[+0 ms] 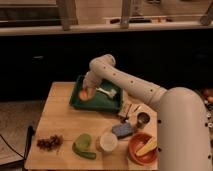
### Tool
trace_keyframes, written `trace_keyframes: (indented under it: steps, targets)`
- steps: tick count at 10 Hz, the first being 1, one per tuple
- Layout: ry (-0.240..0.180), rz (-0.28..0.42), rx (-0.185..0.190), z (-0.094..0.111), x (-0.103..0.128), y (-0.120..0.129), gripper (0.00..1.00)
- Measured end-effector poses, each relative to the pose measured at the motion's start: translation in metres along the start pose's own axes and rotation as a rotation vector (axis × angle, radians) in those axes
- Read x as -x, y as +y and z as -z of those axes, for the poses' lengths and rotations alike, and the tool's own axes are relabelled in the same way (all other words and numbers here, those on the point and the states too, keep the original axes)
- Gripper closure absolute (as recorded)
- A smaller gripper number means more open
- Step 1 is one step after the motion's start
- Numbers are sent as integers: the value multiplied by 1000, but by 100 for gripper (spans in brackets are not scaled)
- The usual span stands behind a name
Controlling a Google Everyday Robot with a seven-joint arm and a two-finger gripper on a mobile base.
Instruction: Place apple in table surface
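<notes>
- Camera view, nearest edge first: a dark grape bunch (49, 142) is seen on the light wooden table (55, 120), well below the hand (89, 90) and to its left in the picture.
- A green object (83, 145) is set almost straight below the hand, with a white cup (108, 141) just beside it on the right.
- An orange bowl (134, 150) with yellow contents (147, 146) is placed far below and right of the hand, close to the robot's white body (182, 130).
- A blue object (122, 130) and a small metal cup (143, 119) are found between that bowl and the hand, both on the table.
- A dark green tray (107, 102) is laid directly under the hand.
- The apple (83, 94) is seen at the tray's left end, right at the hand, not on the bare table.
- The hand is held low over the tray at the apple; whether the apple is gripped cannot be told.
- A white utensil (107, 92) is seen in the tray just right of the hand.
- The arm (130, 85) is bent above the hand and is carried down to the right.
</notes>
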Motion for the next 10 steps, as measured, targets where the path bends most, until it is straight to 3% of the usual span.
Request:
trace_keyframes:
  steps: [5,10]
  targets:
    - [-72,142,25,26,50,0,100]
    - [-134,283,90,22,93,10,100]
